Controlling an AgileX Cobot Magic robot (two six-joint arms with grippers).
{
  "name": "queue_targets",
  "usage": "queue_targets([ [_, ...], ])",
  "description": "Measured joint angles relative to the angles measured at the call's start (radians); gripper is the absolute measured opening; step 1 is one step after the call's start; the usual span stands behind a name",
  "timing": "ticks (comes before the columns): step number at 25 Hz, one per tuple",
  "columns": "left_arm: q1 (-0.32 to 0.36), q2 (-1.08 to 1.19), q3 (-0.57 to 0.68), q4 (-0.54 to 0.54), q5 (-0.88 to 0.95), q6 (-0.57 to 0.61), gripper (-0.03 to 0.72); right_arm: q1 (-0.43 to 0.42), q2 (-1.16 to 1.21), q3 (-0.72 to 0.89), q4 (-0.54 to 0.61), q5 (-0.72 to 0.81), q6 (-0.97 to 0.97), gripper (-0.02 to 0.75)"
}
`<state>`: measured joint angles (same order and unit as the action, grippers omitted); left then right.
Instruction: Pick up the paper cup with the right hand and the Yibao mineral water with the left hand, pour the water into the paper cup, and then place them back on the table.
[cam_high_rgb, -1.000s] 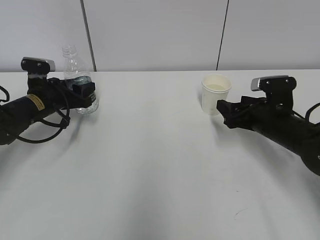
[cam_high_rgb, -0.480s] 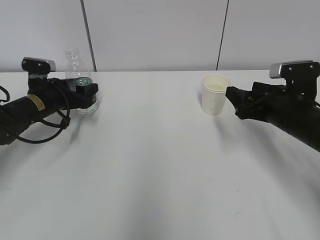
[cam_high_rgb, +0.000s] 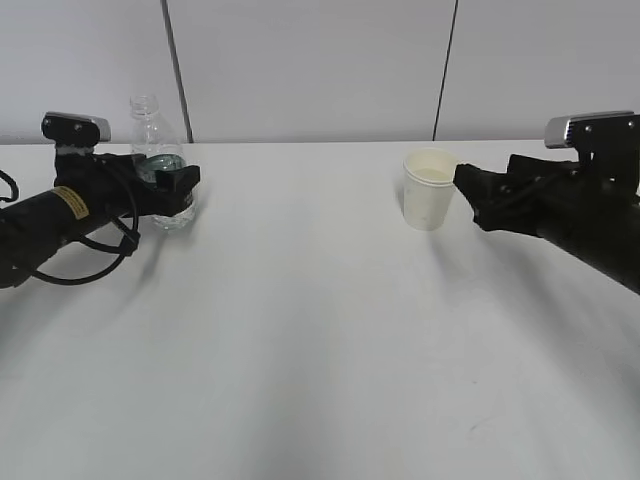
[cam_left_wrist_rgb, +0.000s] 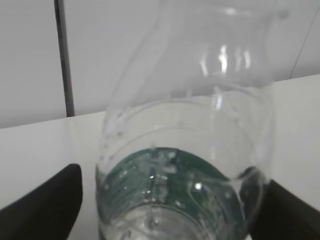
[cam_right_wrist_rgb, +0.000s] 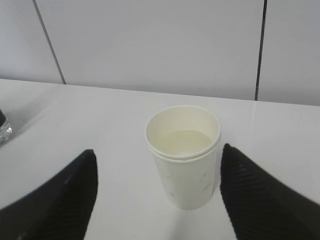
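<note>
Bottle (cam_high_rgb: 158, 160) label (cam_left_wrist_rgb: 165, 177) green, unreadable.

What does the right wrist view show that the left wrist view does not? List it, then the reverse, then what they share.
Only the right wrist view shows the paper cup standing upright between the open fingers of the right gripper, not touched by them. Only the left wrist view shows the Yibao mineral water close up, filling the frame between the left gripper's fingers. Both show the white table and the panelled wall.

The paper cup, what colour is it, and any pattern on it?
The paper cup is plain cream-white with no pattern, clearest in the right wrist view.
</note>
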<state>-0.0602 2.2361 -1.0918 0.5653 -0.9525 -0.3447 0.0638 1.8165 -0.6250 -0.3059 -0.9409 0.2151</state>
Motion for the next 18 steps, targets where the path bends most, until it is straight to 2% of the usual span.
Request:
queue_targets([
  [18,0.000,-0.184,0.012,0.023,0.115,-0.023,0.586,0.000,-0.139,0.001,-0.019,0.065,0.010,0.593],
])
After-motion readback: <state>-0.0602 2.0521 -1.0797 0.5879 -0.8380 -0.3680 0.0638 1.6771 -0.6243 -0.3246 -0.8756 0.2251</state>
